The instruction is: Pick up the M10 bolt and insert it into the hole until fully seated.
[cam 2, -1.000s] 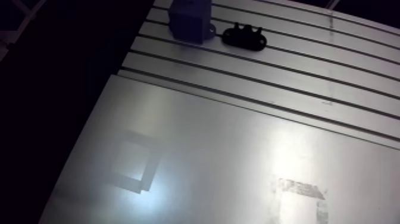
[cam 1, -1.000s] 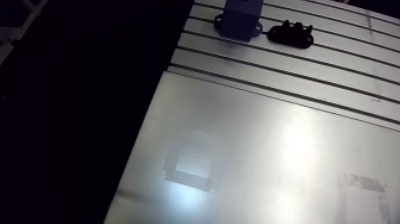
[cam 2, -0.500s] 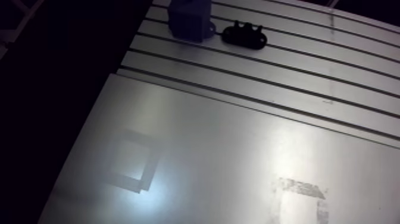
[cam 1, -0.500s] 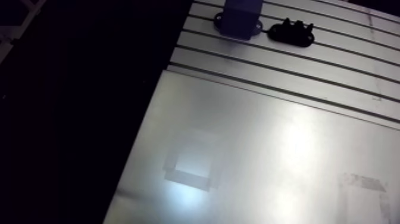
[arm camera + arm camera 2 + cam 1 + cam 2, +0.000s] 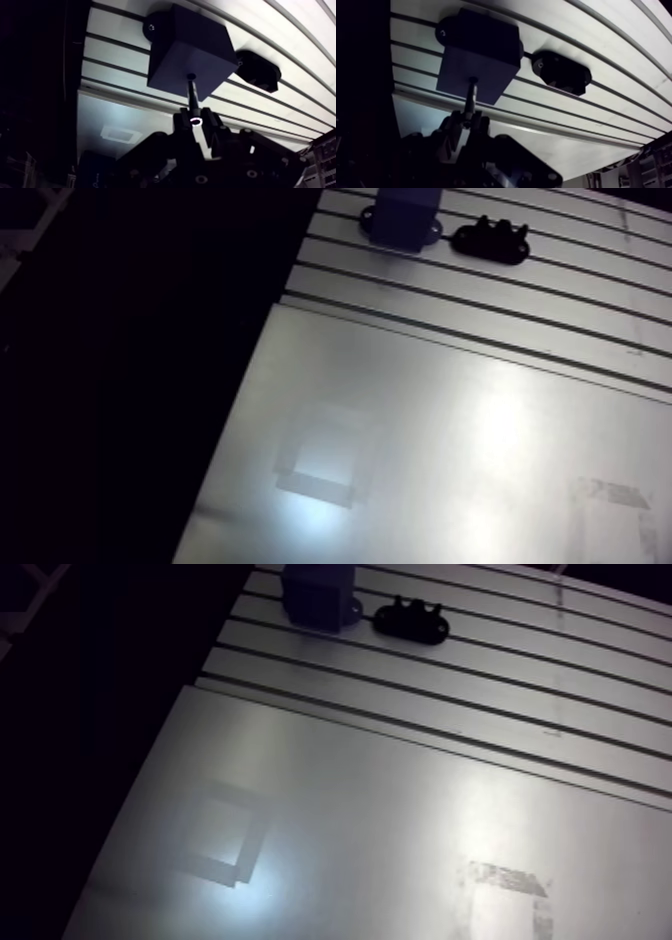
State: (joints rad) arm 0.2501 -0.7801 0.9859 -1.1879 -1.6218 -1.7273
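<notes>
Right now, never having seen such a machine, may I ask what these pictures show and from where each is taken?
This is one robot arm at a slotted aluminium table. Two pictures come from a camera high on the arm, looking down; two from a camera on its wrist, looking past the two-finger gripper. On the table stand a dark blue square block and, beside it, a low black oblong part; alongside the slots lies a smooth grey metal sheet. The gripper holds a thin dark metal bolt, its tip at the small round hole in the block's top.
</notes>
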